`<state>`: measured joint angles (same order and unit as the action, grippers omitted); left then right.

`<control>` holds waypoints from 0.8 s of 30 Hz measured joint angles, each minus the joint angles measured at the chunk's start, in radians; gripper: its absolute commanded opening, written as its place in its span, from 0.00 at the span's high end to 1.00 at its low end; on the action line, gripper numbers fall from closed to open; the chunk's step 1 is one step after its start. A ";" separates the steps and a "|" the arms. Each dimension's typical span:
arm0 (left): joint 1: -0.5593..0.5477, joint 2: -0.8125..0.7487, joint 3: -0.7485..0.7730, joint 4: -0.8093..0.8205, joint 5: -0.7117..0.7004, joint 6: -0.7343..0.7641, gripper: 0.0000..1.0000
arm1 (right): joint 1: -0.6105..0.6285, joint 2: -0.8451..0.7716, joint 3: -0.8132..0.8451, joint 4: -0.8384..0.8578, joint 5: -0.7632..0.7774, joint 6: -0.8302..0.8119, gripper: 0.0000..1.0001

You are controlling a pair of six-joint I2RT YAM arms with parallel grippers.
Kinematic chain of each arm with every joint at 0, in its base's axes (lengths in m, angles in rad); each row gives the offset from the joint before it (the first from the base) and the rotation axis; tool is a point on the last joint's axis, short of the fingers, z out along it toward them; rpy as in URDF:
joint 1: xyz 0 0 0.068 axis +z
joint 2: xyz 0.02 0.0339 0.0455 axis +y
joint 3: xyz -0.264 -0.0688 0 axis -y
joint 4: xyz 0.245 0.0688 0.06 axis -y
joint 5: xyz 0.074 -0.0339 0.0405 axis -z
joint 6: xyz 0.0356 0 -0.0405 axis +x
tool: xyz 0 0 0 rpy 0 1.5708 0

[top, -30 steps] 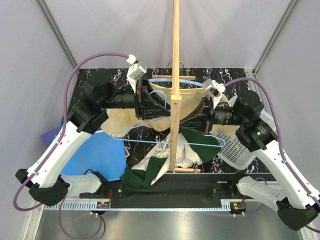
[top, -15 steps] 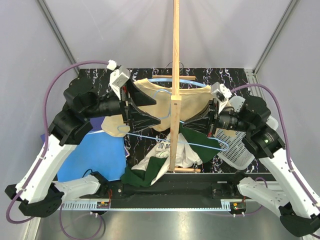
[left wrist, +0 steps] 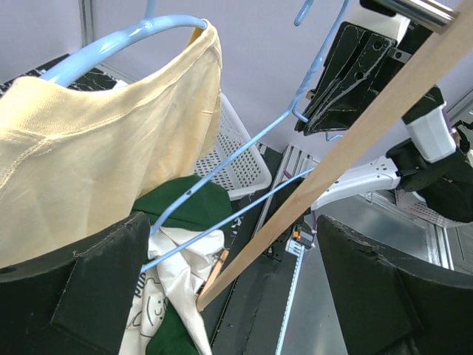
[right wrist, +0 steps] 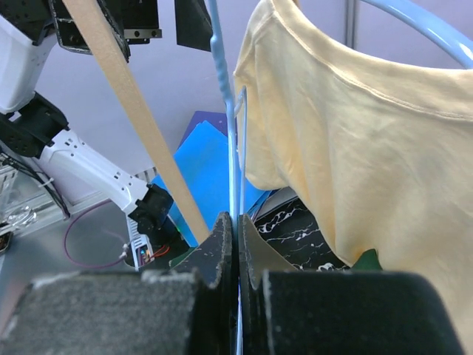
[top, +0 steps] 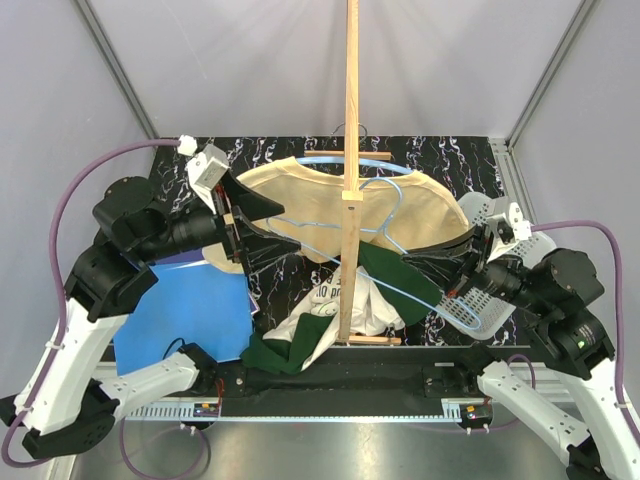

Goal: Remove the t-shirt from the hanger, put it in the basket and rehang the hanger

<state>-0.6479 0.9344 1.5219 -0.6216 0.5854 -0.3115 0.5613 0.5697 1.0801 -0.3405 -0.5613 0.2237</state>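
A cream t-shirt (top: 425, 205) hangs on a light blue hanger (top: 335, 161) beside the upright wooden pole (top: 350, 120). Its hook (top: 395, 195) curls near the pole. My left gripper (top: 283, 227) is open at the shirt's left side, nothing between its fingers. In the left wrist view (left wrist: 230, 237) the t-shirt (left wrist: 96, 140) hangs beyond the left finger, on the hanger's curved arm (left wrist: 126, 37). My right gripper (top: 407, 259) is shut on a second, empty hanger's thin blue bar, seen running up from its jaws (right wrist: 236, 222) beside the t-shirt (right wrist: 369, 133).
A pile of green and white garments (top: 320, 320) lies at the pole's foot. A blue cloth (top: 190, 310) lies at the left. A white plastic basket (top: 485, 300) sits at the right, under my right gripper. Grey walls enclose the table.
My left gripper opened and drew back to the left. My right arm pulled back to the right with the empty hanger's bar, and the t-shirt is now less hidden by my grippers.
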 measured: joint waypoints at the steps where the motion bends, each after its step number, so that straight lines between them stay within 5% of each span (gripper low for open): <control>1: 0.000 0.005 0.003 -0.003 -0.001 0.000 0.01 | 0.000 -0.002 -0.001 -0.002 0.006 0.001 1.00; 24: 0.000 0.000 -0.012 -0.016 -0.022 -0.029 0.01 | 0.000 0.097 0.089 0.037 -0.014 0.005 1.00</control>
<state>-0.6479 0.9344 1.5101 -0.6380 0.5632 -0.3408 0.5613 0.6662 1.1687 -0.3035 -0.5755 0.2291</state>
